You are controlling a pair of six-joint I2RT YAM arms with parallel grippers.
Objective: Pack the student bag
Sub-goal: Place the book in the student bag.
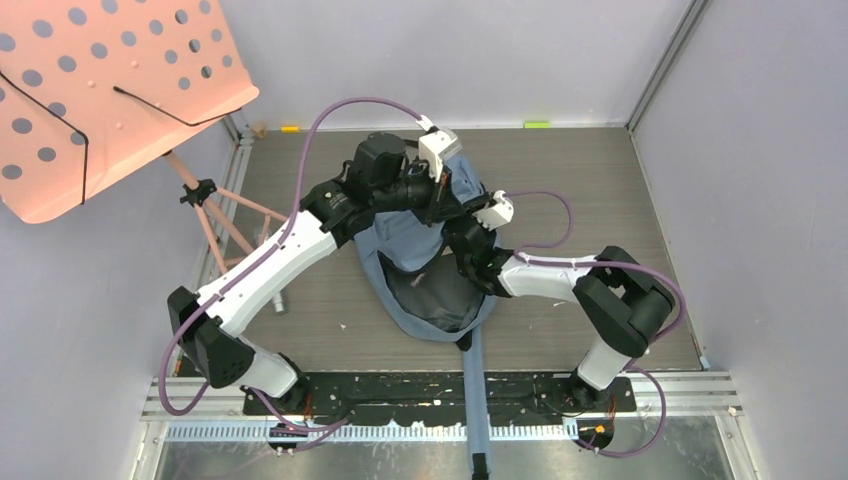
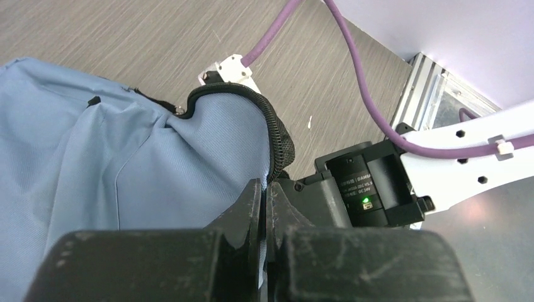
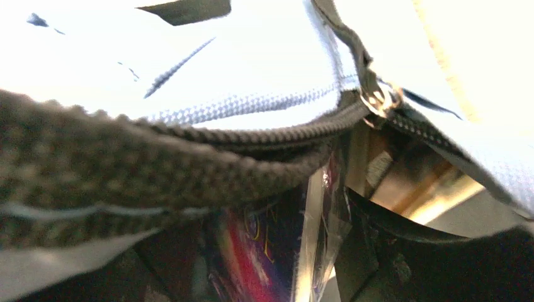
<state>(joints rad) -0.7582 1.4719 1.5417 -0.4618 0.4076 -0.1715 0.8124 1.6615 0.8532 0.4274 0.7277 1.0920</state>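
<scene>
Bag (image 1: pixel 400 245) lies mid-table, mouth toward 6 o'clock, one long strap (image 1: pixel 477 390) trailing past the near edge at 6.

Left claw (image 2: pixel 264 192), at the bag's 12 o'clock end: fingers pinched together on the blue cloth just beside the black zipper (image 3: pixel 252 135), lifting that rim.
Right claw (image 1: pixel 462 245), at the mouth's 3 o'clock side: its camera is pressed against the zipper tape, fingers only faintly in view — it is open.
A glossy book (image 3: pixel 252 251) sits inside, under the rim.

Judged step: seating the book through the open mouth.
- Left side should hold the rim high and taut, so the zipper teeth clear the book's shiny cover.
- Push the book in flat and deep — soft cloth sags and could snag a corner.

Writing: gold letters on the book cover, too blurred to read. Small white print on a motor housing (image 2: pixel 356 182) of the right arm, too small to make out; green light lit below it.

Pink perforated music stand (image 1: pixel 110 90) at 10 o'clock.
</scene>
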